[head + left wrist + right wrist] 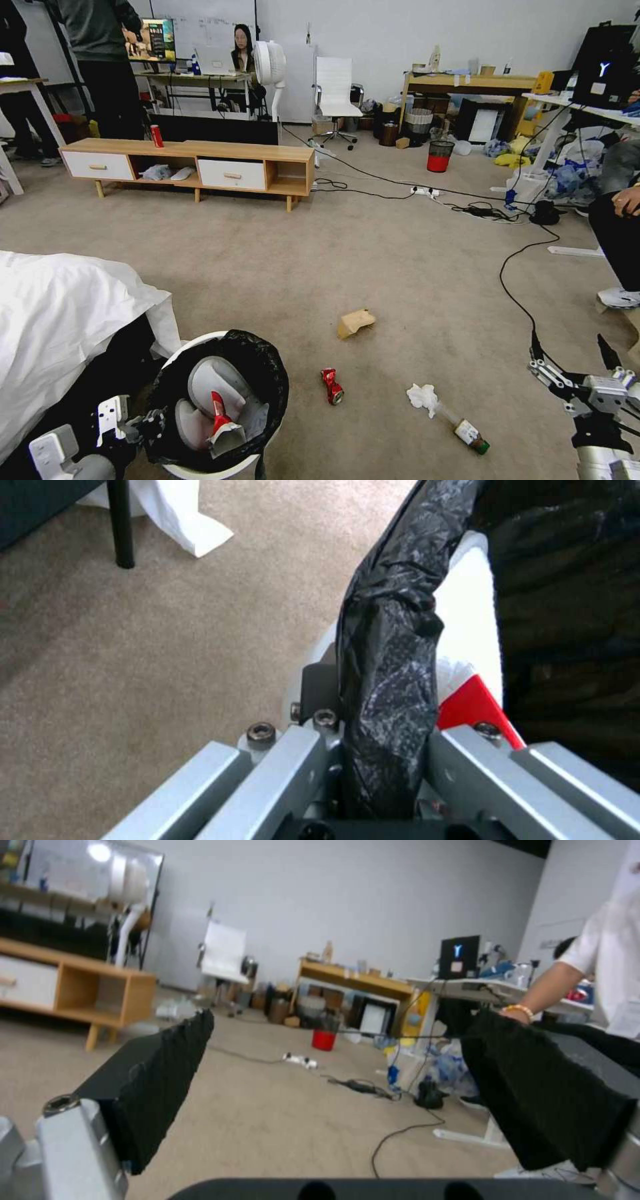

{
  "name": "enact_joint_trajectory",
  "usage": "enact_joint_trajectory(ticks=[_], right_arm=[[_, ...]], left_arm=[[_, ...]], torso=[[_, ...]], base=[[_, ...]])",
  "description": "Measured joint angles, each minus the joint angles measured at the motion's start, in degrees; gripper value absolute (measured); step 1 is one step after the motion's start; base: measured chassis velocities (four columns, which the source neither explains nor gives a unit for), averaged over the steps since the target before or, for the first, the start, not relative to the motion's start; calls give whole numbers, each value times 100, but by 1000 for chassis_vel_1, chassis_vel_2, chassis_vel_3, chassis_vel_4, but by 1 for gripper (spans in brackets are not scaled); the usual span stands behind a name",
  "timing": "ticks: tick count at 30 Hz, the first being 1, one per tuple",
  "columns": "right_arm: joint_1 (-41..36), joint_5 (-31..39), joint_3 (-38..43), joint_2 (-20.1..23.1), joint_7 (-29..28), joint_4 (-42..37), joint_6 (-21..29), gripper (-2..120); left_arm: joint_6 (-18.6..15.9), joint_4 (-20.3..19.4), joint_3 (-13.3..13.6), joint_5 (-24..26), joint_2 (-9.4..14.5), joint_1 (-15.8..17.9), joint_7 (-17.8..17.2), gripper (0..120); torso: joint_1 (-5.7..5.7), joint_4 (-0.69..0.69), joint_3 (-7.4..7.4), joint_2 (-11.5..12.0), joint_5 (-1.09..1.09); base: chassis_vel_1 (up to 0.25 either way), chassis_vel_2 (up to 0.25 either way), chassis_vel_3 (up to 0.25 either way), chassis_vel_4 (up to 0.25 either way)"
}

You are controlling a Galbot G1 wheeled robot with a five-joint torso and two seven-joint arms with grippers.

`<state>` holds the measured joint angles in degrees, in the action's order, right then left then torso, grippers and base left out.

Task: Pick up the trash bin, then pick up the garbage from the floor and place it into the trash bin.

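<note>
We hold the trash bin (220, 407) low at our left side, our left gripper (383, 760) clenched on its bag-lined rim — a red-white wrapper (220, 417) lies inside. Our right gripper (573, 357) hangs at our right, jaws spread wide, while the brown paper bag (355, 323), crushed red can (331, 386), white tissue (423, 397) and green-capped bottle (470, 435) lie on the carpet (280, 267) between.

The left hand (383, 760) is clamped on the trash bin (477, 605) at its rim, pinching the bunched black bag (393, 645) between grey fingers (303, 765). A red-white wrapper (470, 705) sits just inside. Beige carpet (167, 655) fills the frame's left; white cloth (180, 515) hangs at upper left.
</note>
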<state>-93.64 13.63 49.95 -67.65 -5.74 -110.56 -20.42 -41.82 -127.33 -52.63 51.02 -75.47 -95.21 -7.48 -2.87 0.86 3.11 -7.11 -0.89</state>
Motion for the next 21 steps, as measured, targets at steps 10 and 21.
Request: enact_joint_trajectory(ticks=[10,21], right_arm=[[-403,1066,11,1139,-212,-305,1960,100],[-734,1720,26,2187,-134,-797,4884,100]], left_arm=[[7,58,35,-27,-48,37,31,1],[21,72,58,-32,-21,52,68,1]], torso=[[0,-1,0,0,0],[0,0,0,0,0]], base=[[0,0,0,0],[0,0,0,0]])
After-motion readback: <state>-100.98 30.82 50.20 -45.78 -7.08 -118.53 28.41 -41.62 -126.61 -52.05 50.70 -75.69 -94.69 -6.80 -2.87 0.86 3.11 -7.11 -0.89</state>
